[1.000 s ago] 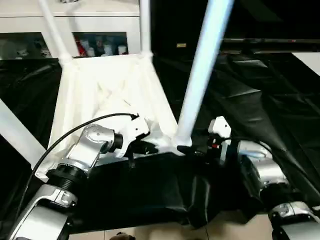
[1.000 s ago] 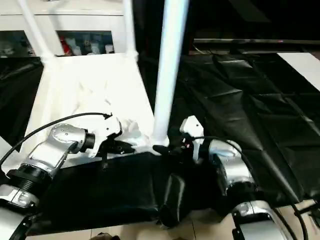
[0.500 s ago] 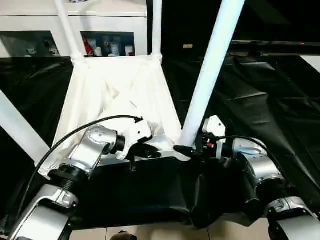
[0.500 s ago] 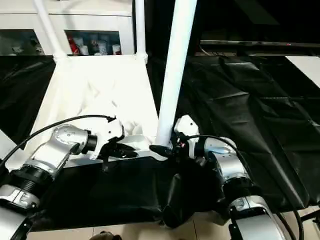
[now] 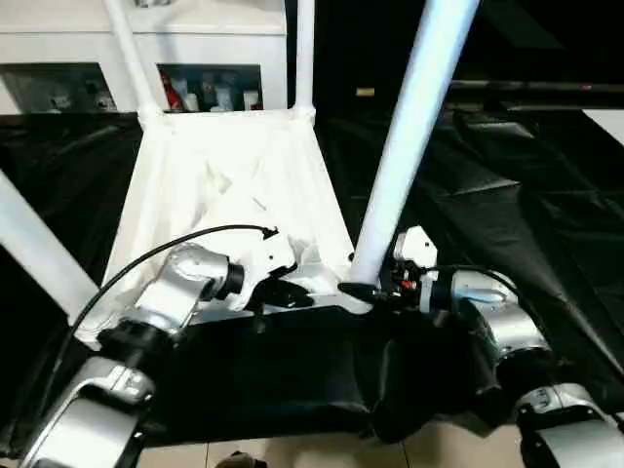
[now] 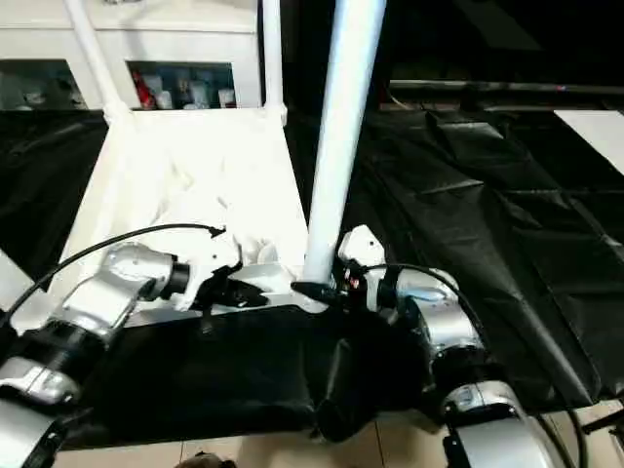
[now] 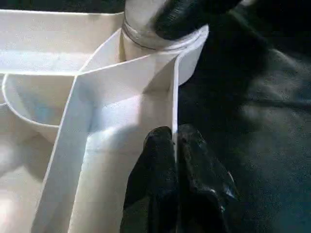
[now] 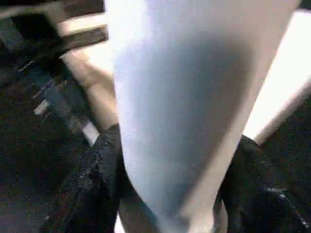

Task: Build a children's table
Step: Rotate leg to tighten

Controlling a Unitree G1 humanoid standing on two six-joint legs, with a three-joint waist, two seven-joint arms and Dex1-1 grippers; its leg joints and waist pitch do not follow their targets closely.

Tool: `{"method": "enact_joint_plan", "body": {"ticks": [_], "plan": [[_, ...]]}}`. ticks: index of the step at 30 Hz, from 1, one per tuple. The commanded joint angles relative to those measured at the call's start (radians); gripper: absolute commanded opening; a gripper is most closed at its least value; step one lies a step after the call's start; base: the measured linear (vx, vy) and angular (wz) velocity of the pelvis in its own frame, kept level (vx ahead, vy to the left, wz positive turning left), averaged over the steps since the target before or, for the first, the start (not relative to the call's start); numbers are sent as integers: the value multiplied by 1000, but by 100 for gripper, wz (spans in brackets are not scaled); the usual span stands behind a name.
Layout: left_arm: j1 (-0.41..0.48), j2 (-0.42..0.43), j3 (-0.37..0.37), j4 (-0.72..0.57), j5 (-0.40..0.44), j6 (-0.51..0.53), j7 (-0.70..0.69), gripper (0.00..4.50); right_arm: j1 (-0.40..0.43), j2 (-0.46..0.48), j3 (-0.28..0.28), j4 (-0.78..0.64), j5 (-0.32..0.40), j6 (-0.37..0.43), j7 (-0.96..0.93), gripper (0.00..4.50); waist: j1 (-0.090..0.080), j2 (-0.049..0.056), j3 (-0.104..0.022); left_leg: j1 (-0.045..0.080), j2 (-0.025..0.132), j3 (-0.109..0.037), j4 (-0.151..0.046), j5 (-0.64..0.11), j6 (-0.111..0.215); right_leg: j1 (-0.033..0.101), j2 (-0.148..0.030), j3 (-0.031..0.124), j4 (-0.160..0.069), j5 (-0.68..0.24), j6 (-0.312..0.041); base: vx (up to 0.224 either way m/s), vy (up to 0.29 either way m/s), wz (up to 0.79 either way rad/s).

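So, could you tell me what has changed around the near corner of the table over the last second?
The right gripper has drawn its fingers in around the base of the near leg, one on each side of it in the right wrist view; whether they press it yet is unclear. The left gripper stays pinched on the rim wall of the upturned table top. All four legs remain upright in their sockets.

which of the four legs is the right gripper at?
The near-right leg, rising from the corner socket closest to the robot. The right gripper straddles its base; the other three legs stand at the far corners and the near-left.
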Motion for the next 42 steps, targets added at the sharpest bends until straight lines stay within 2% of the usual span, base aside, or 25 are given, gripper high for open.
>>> {"method": "enact_joint_plan", "body": {"ticks": [1,2,3,4,5,6,8,9,11,13,19,21,22,23,24,26,28,29,31,32,33,35,39,40,42], "plan": [[-1,-65,-16,53,7,8,79,0,15,39,4,66,-37,35,-133,235,-11,-4,-49,39,68,-54,-91,-398,-51,10,-73,39,-93,-449,-189,0,0,0],[-12,-95,-16,73,15,9,122,0,11,65,-9,81,-40,43,-214,226,-16,-5,-46,45,66,-56,-92,-434,-59,6,-71,36,-101,-490,-175,0,0,0],[-18,-109,-16,82,19,10,143,0,9,78,-15,89,-41,47,-253,219,-19,5,-44,47,66,-57,-92,-456,-64,-1,-72,38,-102,-511,-170,-55,6,2],[-37,-154,-17,111,33,8,212,0,2,119,-24,102,-48,57,-352,215,-22,3,-40,56,65,-60,-91,-495,-73,-7,-71,34,-113,-551,-158,-58,13,1],[-53,-189,-18,134,44,6,266,0,-3,153,-30,111,-54,64,-425,215,-34,4,-31,64,61,-65,-95,-562,-90,-12,-63,25,-122,-619,-131,-58,13,1],[-69,-221,-20,158,53,-8,305,0,-10,187,-28,111,-62,56,-470,215,-40,8,-31,80,58,-73,-92,-630,-104,-18,-61,12,-134,-667,-103,0,0,0],[-76,-235,-20,168,52,-14,308,0,-11,198,-12,103,-80,33,-466,215,-46,9,-36,77,57,-81,-96,-658,-99,-6,-64,5,-138,-663,-81,0,0,0],[-81,-244,-20,173,51,-17,309,0,-11,204,0,98,-92,16,-462,215,-48,15,-35,72,58,-84,-105,-671,-97,0,-62,1,-142,-643,-75,0,0,0],[-84,-247,-15,176,48,-23,299,0,-7,209,4,81,-78,1,-405,258,-52,20,-34,77,59,-87,-112,-706,-99,1,-61,-7,-145,-607,-80,0,0,0],[-81,-237,-15,172,48,-26,281,0,-5,197,2,69,-64,-13,-360,272,-56,17,-34,76,59,-88,-116,-733,-98,0,-64,-8,-146,-583,-88,0,0,0],[-55,-156,-18,157,42,-66,143,0,10,90,13,0,-25,-39,-130,300,-51,5,-42,59,59,-82,-114,-613,-50,10,-84,10,-144,-560,-116,0,0,0],[-45,-137,-21,142,36,-69,108,0,16,66,18,-15,-19,-37,-79,300,-47,5,-44,48,64,-80,-118,-557,-33,18,-86,14,-136,-502,-141,0,0,0],[-17,-81,-31,93,10,-83,-10,0,32,2,31,-56,6,-15,55,300,-47,0,-45,46,65,-78,-119,-543,-29,20,-84,15,-133,-484,-149,0,0,0],[-11,-67,-34,81,4,-92,-40,0,35,-12,34,-65,12,-8,84,300,-41,1,-48,43,68,-80,-119,-522,-21,27,-87,16,-128,-459,-156,0,0,0],[0,-39,-39,62,-5,-100,-94,0,39,-36,36,-80,24,6,134,300,-40,3,-49,30,71,-75,-122,-459,-2,33,-84,19,-118,-394,-177,0,0,0],[11,-6,-42,44,-12,-112,-155,0,40,-61,37,-91,35,18,188,300,-34,4,-50,31,72,-63,-120,-411,6,32,-76,19,-108,-335,-210,0,0,0],[15,24,-44,32,-20,-114,-211,0,39,-83,42,-95,37,24,235,300,-19,0,-55,35,71,-51,-107,-352,19,27,-83,24,-97,-293,-239,25,-14,2],[15,43,-43,27,-28,-113,-251,0,36,-98,48,-94,35,29,273,300,-9,-11,-57,34,71,-44,-101,-310,34,25,-82,26,-90,-268,-247,51,-28,5],[14,59,-40,25,-34,-113,-283,0,32,-109,54,-92,32,36,308,300,1,-4,-54,43,74,-36,-97,-301,37,15,-82,29,-89,-269,-255,60,-36,13],[12,63,-40,26,-35,-113,-288,0,30,-112,57,-89,30,36,315,300,2,-4,-56,41,75,-37,-96,-289,36,19,-81,28,-85,-259,-257,96,-47,11],[10,86,-40,20,-40,-108,-317,0,22,-125,72,-86,26,43,346,300,8,-4,-61,32,76,-38,-96,-220,47,28,-77,23,-71,-184,-261,67,-24,1],[9,89,-41,18,-42,-106,-322,0,19,-127,74,-85,27,45,351,285,7,-4,-63,32,74,-35,-92,-194,56,27,-73,22,-64,-133,-273,29,-10,-1],[6,95,-36,16,-45,-104,-335,0,-2,-116,71,-73,33,54,360,251,10,-9,-71,20,70,-34,-76,-99,99,33,-75,21,-43,0,-299,0,0,0],[6,95,-36,16,-45,-104,-335,0,-2,-115,71,-72,34,54,360,251,11,-12,-68,17,69,-32,-74,-96,109,29,-73,20,-43,-1,-302,0,0,0],[1,90,-31,22,-40,-108,-319,0,-5,-104,70,-73,41,63,369,248,10,-11,-60,19,72,-34,-80,-175,86,26,-76,20,-57,-133,-280,0,0,0]]}}
